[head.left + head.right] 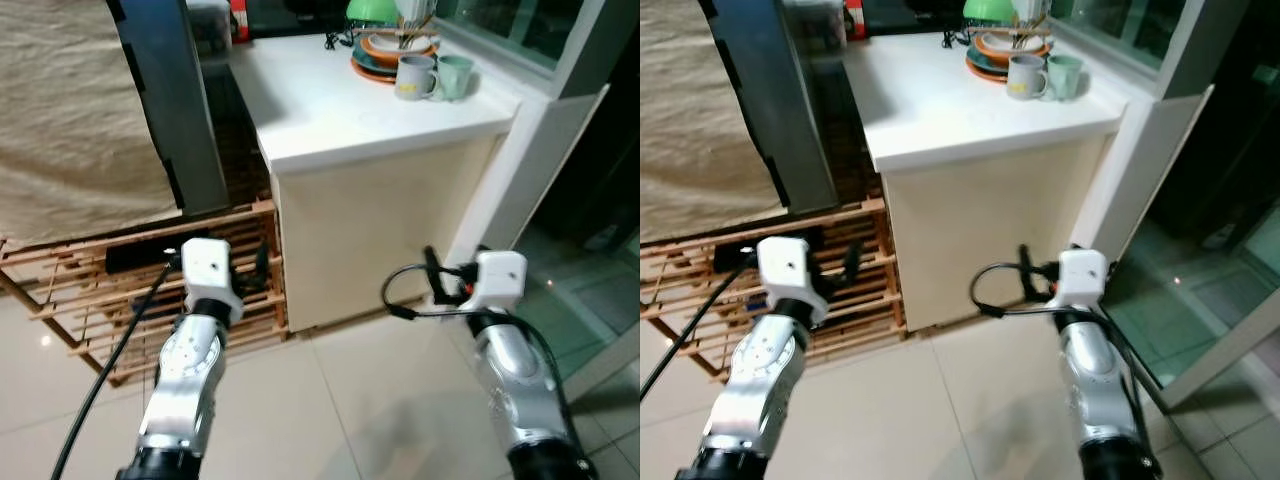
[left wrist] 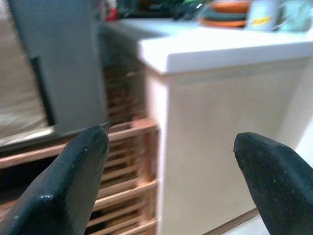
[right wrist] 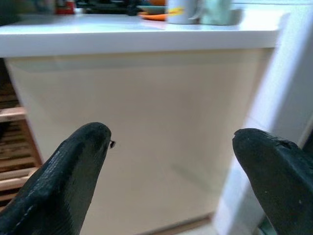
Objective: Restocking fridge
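Both arms are held low in front of me over the tiled floor. My left gripper (image 2: 171,142) is open with nothing between its fingers, and it points at the corner of a cream cabinet (image 1: 370,230) and a wooden slatted rack (image 1: 100,290). My right gripper (image 3: 171,137) is also open and empty, facing the cabinet's cream front a short way off. A tall dark grey panel (image 1: 175,110), perhaps a fridge's edge, stands upright at the left of the cabinet. I see no stock items in either gripper.
The cabinet's white countertop (image 1: 330,100) holds stacked plates and bowls (image 1: 390,50), a grey mug (image 1: 415,77) and a green mug (image 1: 455,75). Beige cloth (image 1: 70,120) hangs at the left. A white door frame (image 1: 520,160) stands at the right. Tiled floor (image 1: 330,400) lies ahead.
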`<state>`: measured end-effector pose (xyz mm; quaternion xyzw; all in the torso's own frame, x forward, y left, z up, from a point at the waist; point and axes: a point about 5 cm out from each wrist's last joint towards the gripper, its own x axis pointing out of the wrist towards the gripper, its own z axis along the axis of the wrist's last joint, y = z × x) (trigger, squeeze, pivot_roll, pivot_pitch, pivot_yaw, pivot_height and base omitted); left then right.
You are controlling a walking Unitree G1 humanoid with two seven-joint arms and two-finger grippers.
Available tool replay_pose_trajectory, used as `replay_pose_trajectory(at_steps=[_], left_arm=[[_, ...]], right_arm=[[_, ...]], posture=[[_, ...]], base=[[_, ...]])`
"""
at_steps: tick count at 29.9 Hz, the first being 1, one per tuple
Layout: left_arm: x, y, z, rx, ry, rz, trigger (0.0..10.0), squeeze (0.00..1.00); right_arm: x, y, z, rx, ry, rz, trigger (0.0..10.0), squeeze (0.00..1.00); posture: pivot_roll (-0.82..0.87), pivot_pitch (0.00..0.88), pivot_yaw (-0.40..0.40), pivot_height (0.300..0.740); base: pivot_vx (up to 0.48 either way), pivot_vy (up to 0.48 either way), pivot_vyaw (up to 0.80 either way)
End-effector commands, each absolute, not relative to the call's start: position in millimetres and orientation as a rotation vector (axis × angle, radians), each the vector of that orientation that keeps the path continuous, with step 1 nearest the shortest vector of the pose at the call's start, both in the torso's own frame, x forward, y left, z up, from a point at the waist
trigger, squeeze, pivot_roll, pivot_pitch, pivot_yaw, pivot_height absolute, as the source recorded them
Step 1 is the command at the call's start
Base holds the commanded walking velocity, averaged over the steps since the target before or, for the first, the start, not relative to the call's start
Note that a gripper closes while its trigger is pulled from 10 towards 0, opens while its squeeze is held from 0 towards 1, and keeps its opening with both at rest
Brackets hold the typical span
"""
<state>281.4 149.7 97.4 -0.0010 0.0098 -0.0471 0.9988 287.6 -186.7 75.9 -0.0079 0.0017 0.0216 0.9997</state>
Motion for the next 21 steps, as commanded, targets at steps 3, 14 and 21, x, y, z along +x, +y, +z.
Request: replay_pose_trajectory(at_steps=[3, 14, 21], left_arm=[[276.8, 158.7, 94.7, -0.04, 0.033, -0.079, 10.0, 0.0], [275.8, 166.7, 89.2, -0.008, 0.064, -0.068, 10.0, 0.0], [279.4, 166.6, 89.6, -0.02, 0.066, -0.061, 10.0, 0.0]], right_arm=[[288.6, -179.7, 76.4, -0.016, -0.005, 0.068, 10.0, 0.0], [285.3, -184.5, 67.8, -0.013, 0.035, 0.066, 10.0, 0.0], [286.7, -183.1, 66.5, -0.014, 0.04, 0.076, 10.0, 0.0]], posture=[[-0.09, 0.0, 0.01, 0.74], [-0.09, 0.0, 0.004, 0.74], [-0.09, 0.0, 0.002, 0.74]], base=[[0.0, 0.48, 0.0], [0.0, 0.469, -0.57], [0.0, 0.464, -0.77]])
